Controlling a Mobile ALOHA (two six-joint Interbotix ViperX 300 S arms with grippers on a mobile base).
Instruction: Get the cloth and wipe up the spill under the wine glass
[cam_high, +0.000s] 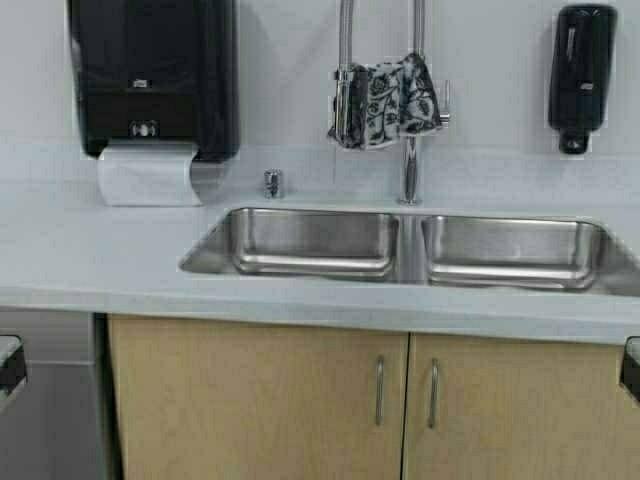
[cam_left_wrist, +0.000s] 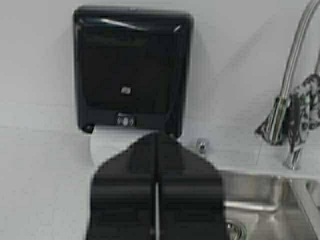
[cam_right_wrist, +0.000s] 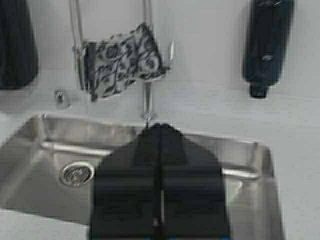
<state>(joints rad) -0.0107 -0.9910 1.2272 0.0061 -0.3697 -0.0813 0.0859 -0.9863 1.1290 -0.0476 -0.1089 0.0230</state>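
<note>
The cloth (cam_right_wrist: 122, 57) hangs over the faucet (cam_right_wrist: 147, 95) beyond the right gripper (cam_right_wrist: 160, 131), whose fingers are pressed together. A sink basin (cam_right_wrist: 45, 165) lies between them. The left gripper (cam_left_wrist: 156, 137), also closed, faces the towel dispenser (cam_left_wrist: 131, 70).

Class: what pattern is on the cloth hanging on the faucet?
The cloth is pale with a dark floral print, clearest in the right wrist view.

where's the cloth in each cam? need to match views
High: the cloth hangs over the faucet, top centre, above the sink divider.
Left wrist: cloth at the right edge, on the faucet neck.
Right wrist: cloth upper left of centre, beyond the shut right gripper.
Shared landmark: the faucet.
</note>
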